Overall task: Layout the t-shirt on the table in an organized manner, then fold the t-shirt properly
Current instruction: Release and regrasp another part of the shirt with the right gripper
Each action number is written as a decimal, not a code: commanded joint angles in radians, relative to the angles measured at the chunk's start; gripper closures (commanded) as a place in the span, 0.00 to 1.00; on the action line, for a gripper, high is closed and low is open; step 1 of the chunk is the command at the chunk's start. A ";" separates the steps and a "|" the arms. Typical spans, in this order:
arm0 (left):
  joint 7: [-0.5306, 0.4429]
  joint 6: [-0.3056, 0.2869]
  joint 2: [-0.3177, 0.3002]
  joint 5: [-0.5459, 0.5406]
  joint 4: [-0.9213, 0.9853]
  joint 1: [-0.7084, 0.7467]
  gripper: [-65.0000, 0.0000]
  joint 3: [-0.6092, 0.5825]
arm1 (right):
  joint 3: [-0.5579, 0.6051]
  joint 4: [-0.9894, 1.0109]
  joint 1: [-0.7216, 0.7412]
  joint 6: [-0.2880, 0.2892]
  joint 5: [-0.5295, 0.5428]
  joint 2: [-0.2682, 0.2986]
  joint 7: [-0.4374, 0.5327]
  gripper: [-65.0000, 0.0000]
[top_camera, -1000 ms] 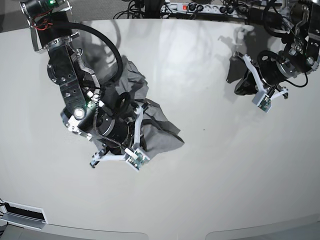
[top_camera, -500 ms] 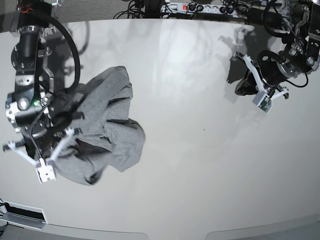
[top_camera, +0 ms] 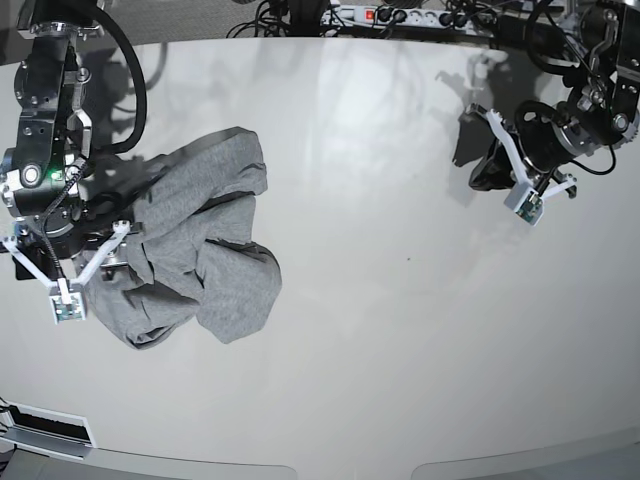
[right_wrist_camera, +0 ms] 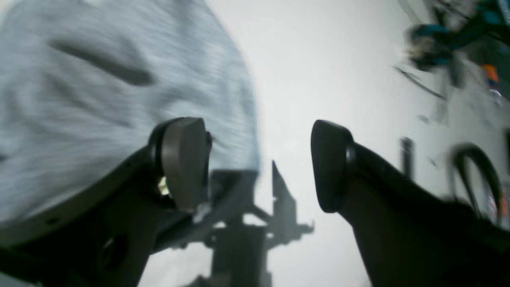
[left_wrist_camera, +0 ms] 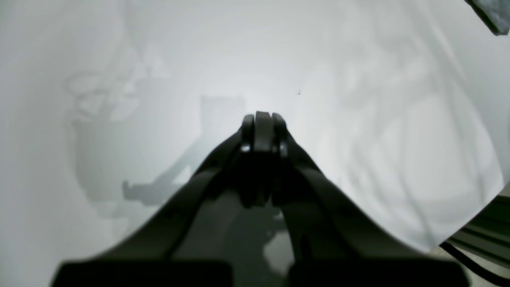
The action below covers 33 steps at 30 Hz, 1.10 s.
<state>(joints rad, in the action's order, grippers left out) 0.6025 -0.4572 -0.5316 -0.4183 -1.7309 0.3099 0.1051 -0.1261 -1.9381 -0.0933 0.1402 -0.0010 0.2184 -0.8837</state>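
A very large glossy white counter (top_camera: pixel 400 330) with a curved edge fills the base view, with a power strip and a tangle of dark cables (top_camera: pixel 400 15) along its far side

The right arm's jaws (right_wrist_camera: pixel 259 163) stand wide apart, with nothing between the two dark pads (right_wrist_camera: pixel 183 159); through the gap show the edge of the grey shirt, bare counter and the arm's own shadow. Just beside the left-hand pad, and reaching up from it, lies the heather-grey cotton t-shirt (right_wrist_camera: pixel 119 91), blurred in this wrist view. Whether the pad touches the cloth cannot be told. In the base view this right gripper (top_camera: pixel 75 275) sits at the left edge of the shirt, its white finger frames pointing towards the near edge of the counter.

The left arm's jaws (left_wrist_camera: pixel 263 127) are pressed together and hold nothing, hanging over bare counter with their shadow beneath. In the base view the left gripper (top_camera: pixel 535 185) is at the far right, well apart from the shirt.

The t-shirt (top_camera: pixel 200 240) lies crumpled in a rumpled heap on the left part of the counter, with deep folds and one lobe bulging towards the near side; no lettering can be made out
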 commanded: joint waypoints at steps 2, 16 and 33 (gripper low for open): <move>-0.022 -0.003 -0.011 -0.008 -0.014 -0.005 1.00 0.007 | 0.006 -0.017 0.031 0.083 0.079 0.009 0.027 0.34; -0.022 -0.003 -0.011 -0.008 -0.014 -0.005 1.00 0.007 | 0.307 0.094 0.116 0.276 0.268 0.009 0.165 0.36; -0.022 -0.003 -0.011 -0.008 -0.014 -0.005 1.00 0.007 | 0.508 0.744 0.402 0.220 0.093 -0.002 0.210 0.91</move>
<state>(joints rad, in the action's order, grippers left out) 0.6025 -0.4572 -0.5312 -0.4183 -1.7309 0.3099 0.1051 0.3847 -1.1778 0.2779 0.3592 0.0872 0.2146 -0.6880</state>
